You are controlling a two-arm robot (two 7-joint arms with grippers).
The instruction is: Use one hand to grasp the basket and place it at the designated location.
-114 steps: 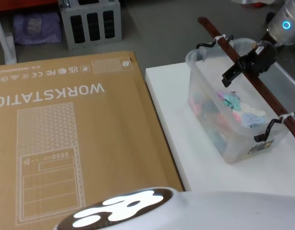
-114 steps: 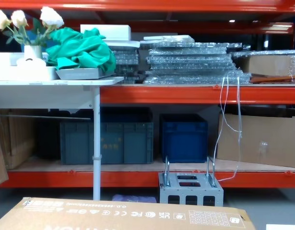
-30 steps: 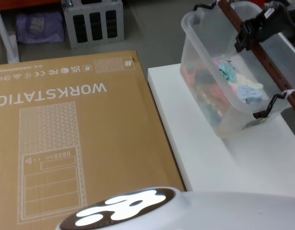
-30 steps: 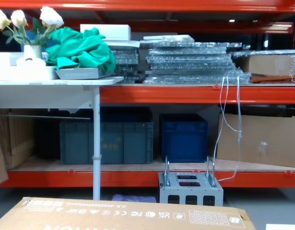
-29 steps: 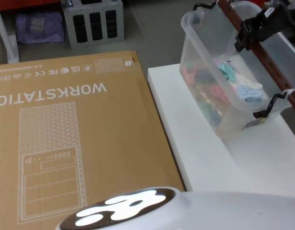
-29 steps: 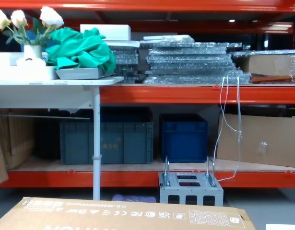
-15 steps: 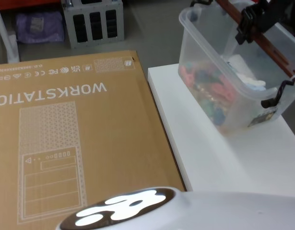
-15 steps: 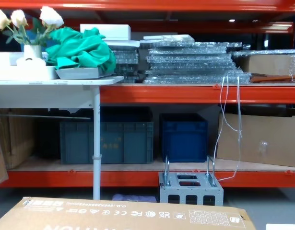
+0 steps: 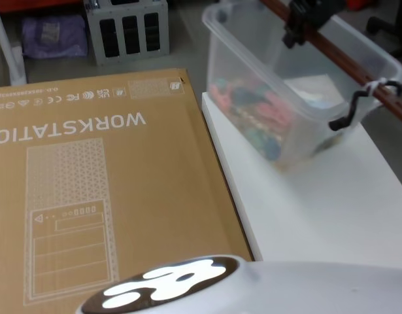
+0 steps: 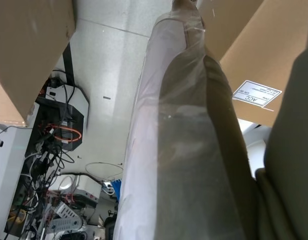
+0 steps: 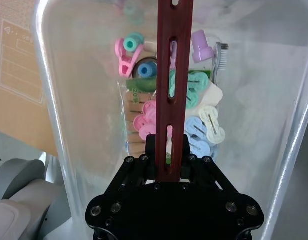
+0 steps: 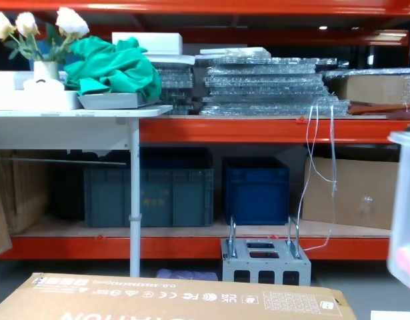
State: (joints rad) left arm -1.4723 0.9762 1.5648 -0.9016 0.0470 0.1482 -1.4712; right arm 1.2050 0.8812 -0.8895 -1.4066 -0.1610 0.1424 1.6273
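Note:
The basket (image 9: 253, 78), a clear plastic tub holding coloured clips, hangs in the air above the far left part of the white table (image 9: 318, 203). My right gripper (image 9: 296, 31) is shut on its reddish-brown bar handle (image 9: 348, 64) near the bar's middle. In the right wrist view the black gripper (image 11: 169, 148) clamps the handle (image 11: 174, 75), with the tub wall (image 11: 58, 115) and the clips below it. The tub's side (image 12: 405, 207) shows at the right edge of the chest view.
A large brown cardboard box (image 9: 89, 170) printed WORKSTATION lies flat to the left of the table, close to its edge. A grey metal frame (image 9: 125, 29) stands on the floor beyond it. Red shelving (image 12: 258, 130) with blue crates is farther off.
The basket has risen off the table and swung left, still held by the right gripper. Its side has entered the chest view.

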